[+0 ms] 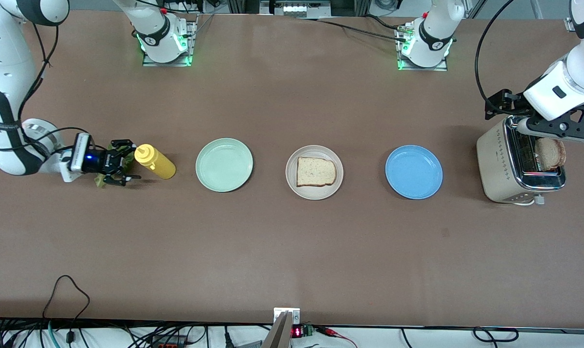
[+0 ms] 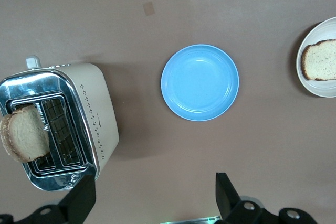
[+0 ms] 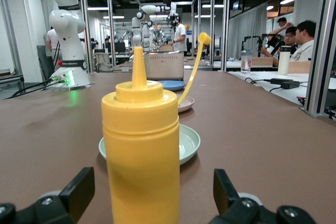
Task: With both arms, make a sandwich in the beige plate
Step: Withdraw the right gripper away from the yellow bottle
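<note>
On the beige plate [image 1: 314, 192] one bread slice [image 1: 316, 171] is lying; lettuce [image 1: 100, 181] and the toaster slice [image 1: 550, 153] are still being awaited, left gripper [image 2: 152, 195] and right gripper [image 3: 149, 195] being held wide, empty.

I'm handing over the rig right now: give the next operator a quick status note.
Left hand: open, over the toaster, where a bread slice sticks up from a slot.
Right hand: open, low over the table at the right arm's end, at the lettuce, facing the yellow bottle.
Done: one bread slice on the beige plate.
Left: add the lettuce, then the toaster slice.
</note>
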You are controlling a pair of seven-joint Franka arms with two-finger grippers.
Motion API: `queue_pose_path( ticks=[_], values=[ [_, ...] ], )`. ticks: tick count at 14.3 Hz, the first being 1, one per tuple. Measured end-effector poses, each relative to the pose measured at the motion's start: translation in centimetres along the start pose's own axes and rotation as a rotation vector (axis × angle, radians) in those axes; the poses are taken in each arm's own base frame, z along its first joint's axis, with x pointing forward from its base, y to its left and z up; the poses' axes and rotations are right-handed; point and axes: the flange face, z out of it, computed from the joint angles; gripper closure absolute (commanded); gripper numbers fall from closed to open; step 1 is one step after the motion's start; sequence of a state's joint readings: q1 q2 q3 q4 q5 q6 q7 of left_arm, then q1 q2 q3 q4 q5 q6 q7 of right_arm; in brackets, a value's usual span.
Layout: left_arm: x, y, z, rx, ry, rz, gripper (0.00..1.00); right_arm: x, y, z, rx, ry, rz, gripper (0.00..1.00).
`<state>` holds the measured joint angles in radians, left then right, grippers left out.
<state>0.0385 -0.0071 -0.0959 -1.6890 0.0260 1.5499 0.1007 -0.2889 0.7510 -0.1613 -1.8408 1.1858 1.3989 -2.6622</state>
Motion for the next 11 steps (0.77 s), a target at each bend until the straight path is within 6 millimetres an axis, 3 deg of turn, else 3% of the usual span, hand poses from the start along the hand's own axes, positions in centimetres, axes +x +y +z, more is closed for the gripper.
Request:
queue_pose_path(
  ticks=[7, 11],
  values=[
    [0.0, 0.0, 0.0, 0.0, 0.0, 0.0, 0.0, 3.7, 0.2, -5.6, 0.027, -0.141, 0.032, 0.0],
    [0.0, 0.0, 0.0, 0.0, 0.0, 0.0, 0.0, 8.7, 1.7, -9.1, 0.038, -0.279, 0.13, 0.0]
  ],
)
